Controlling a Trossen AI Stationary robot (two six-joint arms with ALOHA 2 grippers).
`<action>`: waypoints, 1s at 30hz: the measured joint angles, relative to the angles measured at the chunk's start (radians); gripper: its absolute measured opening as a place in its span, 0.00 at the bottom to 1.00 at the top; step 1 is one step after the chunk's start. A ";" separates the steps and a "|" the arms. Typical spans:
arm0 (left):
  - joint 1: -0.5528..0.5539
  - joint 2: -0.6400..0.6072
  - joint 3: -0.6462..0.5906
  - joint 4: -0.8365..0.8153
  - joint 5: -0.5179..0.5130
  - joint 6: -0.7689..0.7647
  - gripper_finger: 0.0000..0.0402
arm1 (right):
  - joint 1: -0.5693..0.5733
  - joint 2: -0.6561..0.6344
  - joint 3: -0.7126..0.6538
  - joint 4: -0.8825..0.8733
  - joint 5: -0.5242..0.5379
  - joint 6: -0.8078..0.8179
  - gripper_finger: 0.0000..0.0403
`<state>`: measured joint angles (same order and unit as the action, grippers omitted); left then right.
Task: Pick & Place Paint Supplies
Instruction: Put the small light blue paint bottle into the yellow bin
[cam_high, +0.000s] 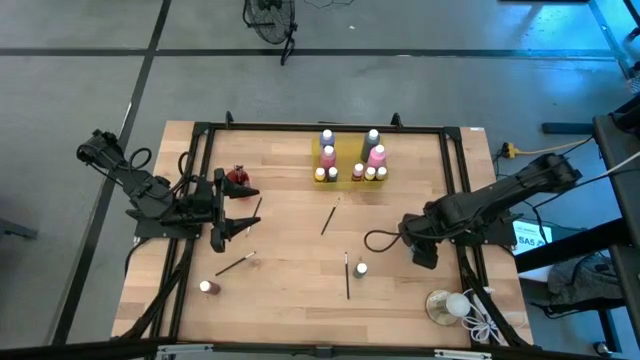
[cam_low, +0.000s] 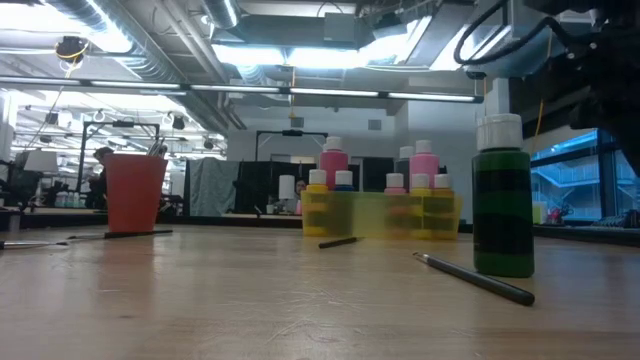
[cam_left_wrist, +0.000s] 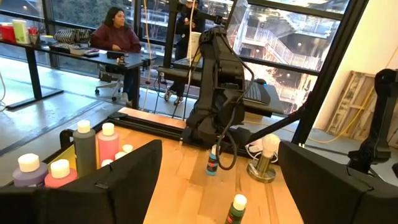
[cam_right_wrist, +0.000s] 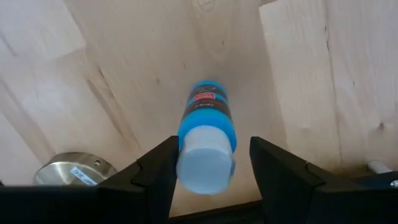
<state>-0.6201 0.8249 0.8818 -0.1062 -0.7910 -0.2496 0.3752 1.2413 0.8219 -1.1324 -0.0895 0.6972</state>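
Right end effector (cam_right_wrist: 211, 155): the fingers stand spread on either side of the white cap of a blue bottle (cam_right_wrist: 206, 121). A gap shows at one finger, and I cannot tell whether the other one touches. The left wrist view shows what mine does not: this bottle (cam_left_wrist: 212, 163) stands upright on the counter (cam_high: 290, 300) beneath my right arm, near the right rail.

Left end effector (cam_high: 228, 210): fingers spread wide and empty, over the left side beside a red cup (cam_high: 238, 180).

Edges and room: a black frame (cam_high: 456, 190) borders the counter. The widest bare wood lies in the middle, between the two arms. A dish (cam_high: 447, 305) with a white ball and cord takes the front right corner, near my right arm.

Supplies: a bottle cluster (cam_high: 350, 160) sits at the back centre. The high and low views show that it stands in a yellow tray (cam_low: 380, 215). Four brushes lie loose: one at centre (cam_high: 328, 220), one nearer the front (cam_high: 347, 275), and two on the left (cam_high: 235, 265) (cam_high: 257, 208). A green bottle (cam_high: 361, 269) stands just beside the front brush. Another small bottle (cam_high: 206, 287) stands front left.

Writing: the blue bottle carries a dark label, and a metal disc (cam_right_wrist: 71, 171) carries a sticker. I can read neither.

A person (cam_left_wrist: 115, 31) sits at a desk beyond the counter.
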 joint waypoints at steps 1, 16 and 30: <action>0.000 0.000 0.000 0.000 0.000 0.000 0.79 | 0.000 0.009 0.000 0.000 -0.002 -0.002 0.49; 0.000 0.000 0.000 -0.003 0.000 0.000 0.79 | 0.000 0.047 0.005 -0.016 -0.019 -0.006 0.29; 0.000 0.000 0.000 -0.005 0.002 0.000 0.79 | -0.001 0.051 0.128 -0.116 -0.014 -0.040 0.29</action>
<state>-0.6201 0.8249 0.8818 -0.1112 -0.7889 -0.2498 0.3745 1.2922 0.9501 -1.2481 -0.1040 0.6574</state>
